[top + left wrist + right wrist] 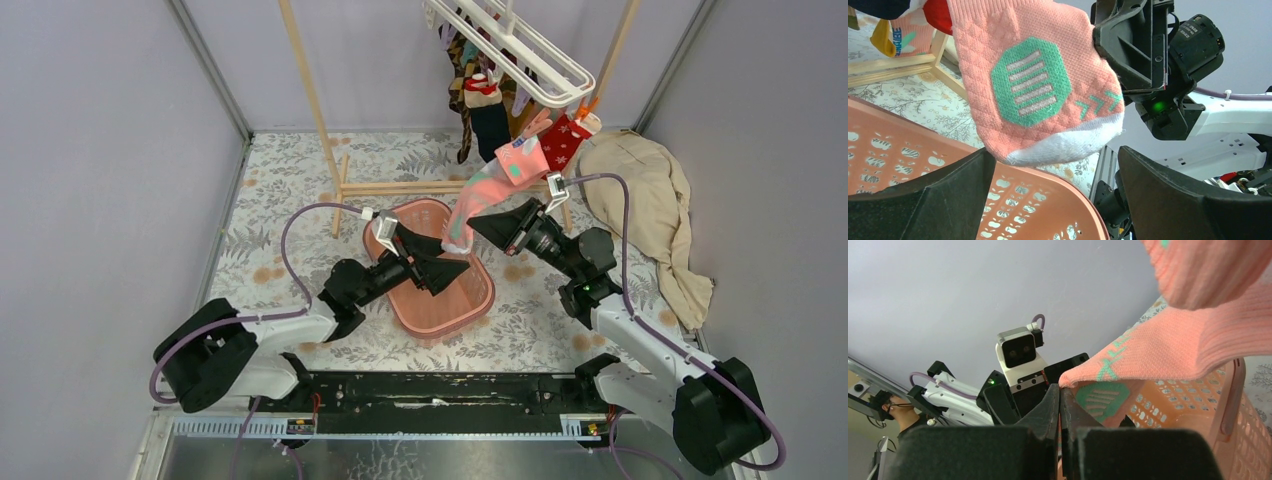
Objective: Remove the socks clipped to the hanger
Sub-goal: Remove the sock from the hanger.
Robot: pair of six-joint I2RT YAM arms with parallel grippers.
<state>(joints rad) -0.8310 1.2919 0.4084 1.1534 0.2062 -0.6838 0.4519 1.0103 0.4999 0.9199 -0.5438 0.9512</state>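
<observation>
A pink sock with teal patches (482, 192) hangs stretched from a clip on the white hanger (520, 45), slanting down to the left. My right gripper (478, 223) is shut on its side edge; in the right wrist view its closed tips (1059, 390) pinch the pink fabric (1168, 347). My left gripper (455, 268) is open just below the sock's white toe (1063, 145), with its jaws (1054, 162) wide apart and empty over the basket. More socks stay clipped: a red one with stars (565, 140), a navy one (490, 122) and a brown one (462, 92).
A pink perforated basket (470, 300) sits on the floral mat under both grippers; its rim shows in the left wrist view (908, 120). A wooden rack (318, 110) carries the hanger. A large beige cloth (640, 190) lies at the right.
</observation>
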